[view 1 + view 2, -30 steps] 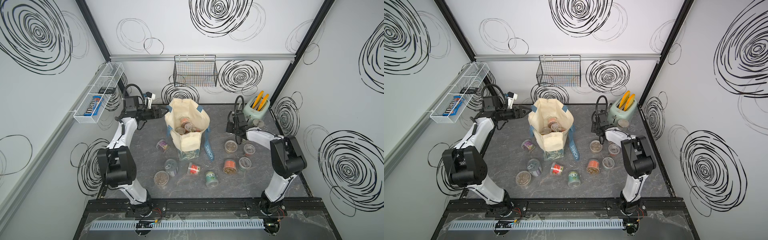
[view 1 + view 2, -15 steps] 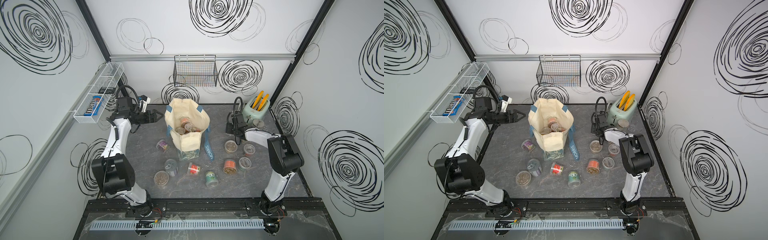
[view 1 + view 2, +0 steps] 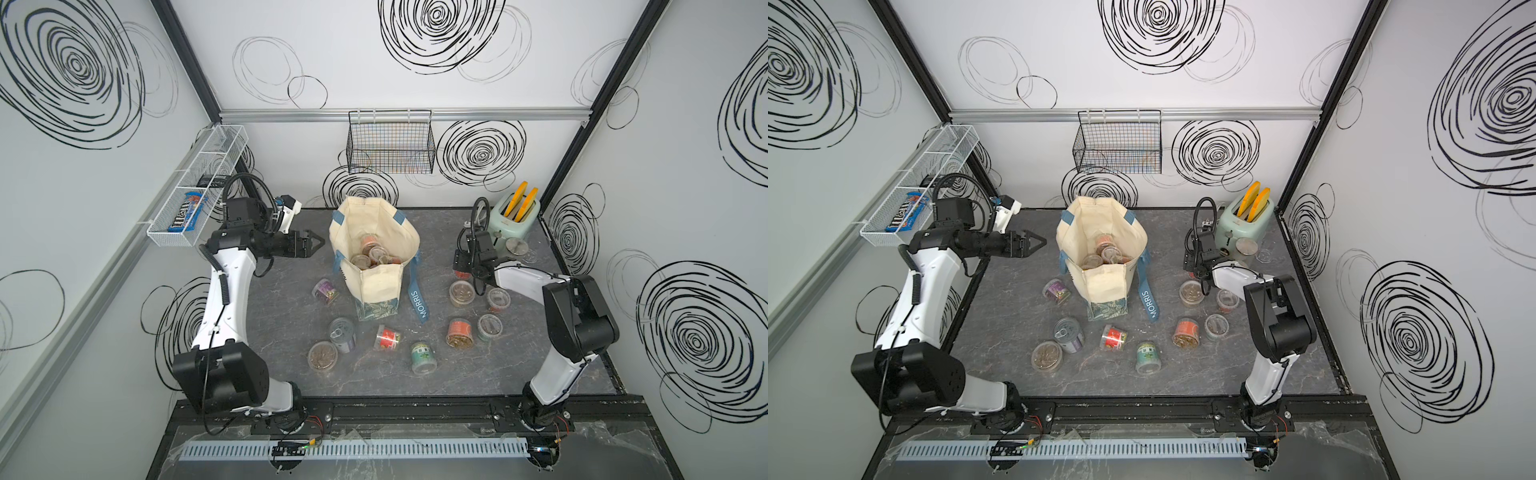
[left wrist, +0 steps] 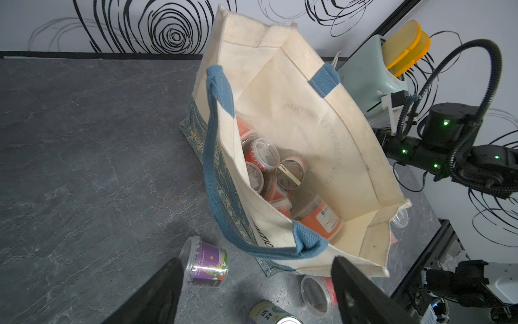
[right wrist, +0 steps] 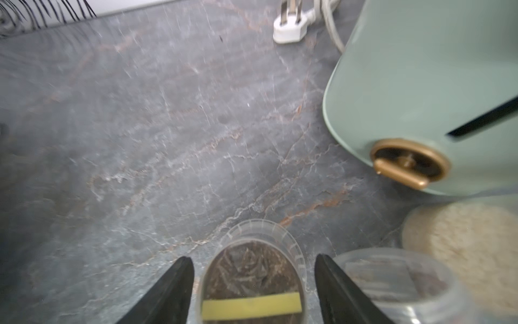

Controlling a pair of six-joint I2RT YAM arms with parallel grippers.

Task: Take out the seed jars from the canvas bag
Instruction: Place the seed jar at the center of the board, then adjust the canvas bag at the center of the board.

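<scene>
The canvas bag [image 3: 382,286] stands open mid-table, cream with blue handles, and several seed jars [image 3: 374,254] lie inside it, also visible in the left wrist view as seed jars [image 4: 265,154]. My left gripper [image 3: 316,241] hovers open and empty just left of the bag's rim; in its wrist view the left gripper [image 4: 256,258] is above a purple-labelled jar [image 4: 206,266]. My right gripper [image 5: 251,256] is open, its fingers flanking a jar [image 5: 252,277] that stands on the table near the toaster, with narrow gaps either side. More jars [image 3: 459,332] sit out on the table.
A mint toaster [image 3: 519,216] with its plug [image 5: 290,28] stands at the back right, with a canister of beige contents [image 3: 517,248] beside it. A tin can [image 3: 343,334] lies among the front jars. A wire basket [image 3: 390,145] hangs on the back wall and a white shelf [image 3: 195,187] on the left wall.
My left gripper has drawn back from the bag's rim toward the left. My right gripper has stayed over the jar near the toaster and its jaws have spread wider.
</scene>
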